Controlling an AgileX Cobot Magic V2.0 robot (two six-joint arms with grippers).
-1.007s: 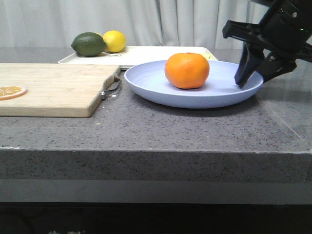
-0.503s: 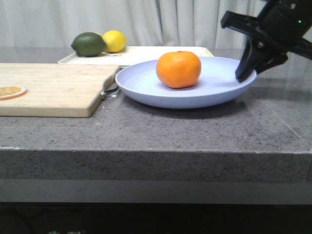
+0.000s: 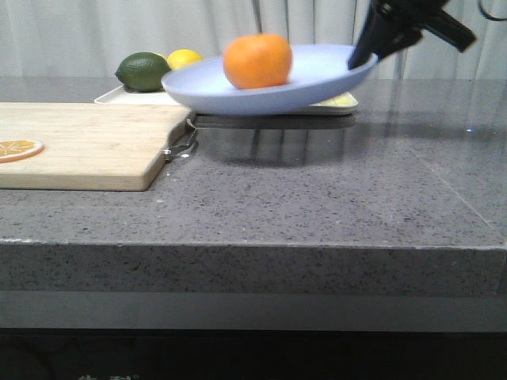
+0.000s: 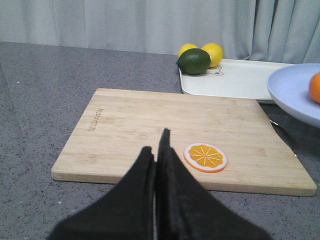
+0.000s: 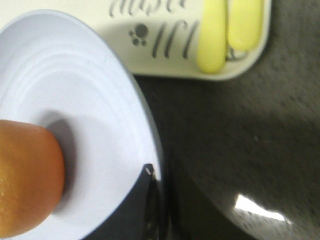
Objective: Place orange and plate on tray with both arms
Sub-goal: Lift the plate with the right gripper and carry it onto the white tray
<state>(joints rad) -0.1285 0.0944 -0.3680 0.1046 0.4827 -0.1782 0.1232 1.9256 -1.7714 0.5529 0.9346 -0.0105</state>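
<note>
one right gripper (image 3: 366, 54) grasping the plate (image 3: 261, 87) above grey speckled counter (image 3: 317, 206); left gripper (image 4: 157, 160) clenched.

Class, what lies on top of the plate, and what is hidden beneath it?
An orange sits on the plate, held up by the right gripper. Below, the tray shows partly; the rest is covered.

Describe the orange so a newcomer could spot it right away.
Find the wide lavender-blue plate held in the air over the counter by the right tool. The orange sits on it: whole, round, bright orange, unlike the flat slice on the wooden board.
</note>
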